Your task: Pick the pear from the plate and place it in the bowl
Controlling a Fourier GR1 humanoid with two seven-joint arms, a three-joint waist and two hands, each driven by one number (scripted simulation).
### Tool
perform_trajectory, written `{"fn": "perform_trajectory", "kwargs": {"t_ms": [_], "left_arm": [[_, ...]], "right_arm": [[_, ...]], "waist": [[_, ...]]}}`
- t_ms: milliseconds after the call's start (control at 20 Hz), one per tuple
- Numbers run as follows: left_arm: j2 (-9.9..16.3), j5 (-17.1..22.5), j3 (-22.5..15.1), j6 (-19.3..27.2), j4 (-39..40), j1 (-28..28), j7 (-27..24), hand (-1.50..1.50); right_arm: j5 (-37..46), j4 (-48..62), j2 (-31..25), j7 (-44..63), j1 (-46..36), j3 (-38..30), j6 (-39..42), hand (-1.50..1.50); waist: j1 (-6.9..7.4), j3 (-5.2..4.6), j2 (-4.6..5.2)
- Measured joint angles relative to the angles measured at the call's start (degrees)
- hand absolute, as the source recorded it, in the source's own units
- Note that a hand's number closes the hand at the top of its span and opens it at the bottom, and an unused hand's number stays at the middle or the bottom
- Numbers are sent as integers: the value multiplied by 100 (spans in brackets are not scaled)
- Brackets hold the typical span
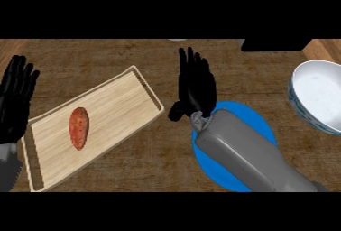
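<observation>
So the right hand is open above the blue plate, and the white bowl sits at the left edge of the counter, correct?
Not quite. The head view shows the white bowl at the right edge of the counter, not the left. The rest holds: the right hand is open, fingers straight, above the blue plate.

- The right hand [196, 85] is matt black all over, with long slim fingers and a shorter thumb set at its left side.
- Behind it runs a broad grey forearm [250, 155], smooth and boxy with rounded edges, and a paler grey wrist piece [200, 119] where it meets the hand.
- The left hand [16, 97] is the same black, on a darker grey forearm [8, 164] at the left edge.
</observation>
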Motion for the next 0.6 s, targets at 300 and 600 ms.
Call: {"fn": "perform_trajectory", "kwargs": {"t_ms": [300, 600], "left_arm": [[-8, -6, 74, -47, 93, -8, -103, 0], [-51, -39, 116, -53, 177, -12, -178, 0]], "right_arm": [[-781, -139, 209, 835, -434, -219, 1700, -150], [-1566, -198, 125, 1066, -588, -465, 2501, -150]], "waist": [[-7, 13, 19], [-25, 22, 32]]}}
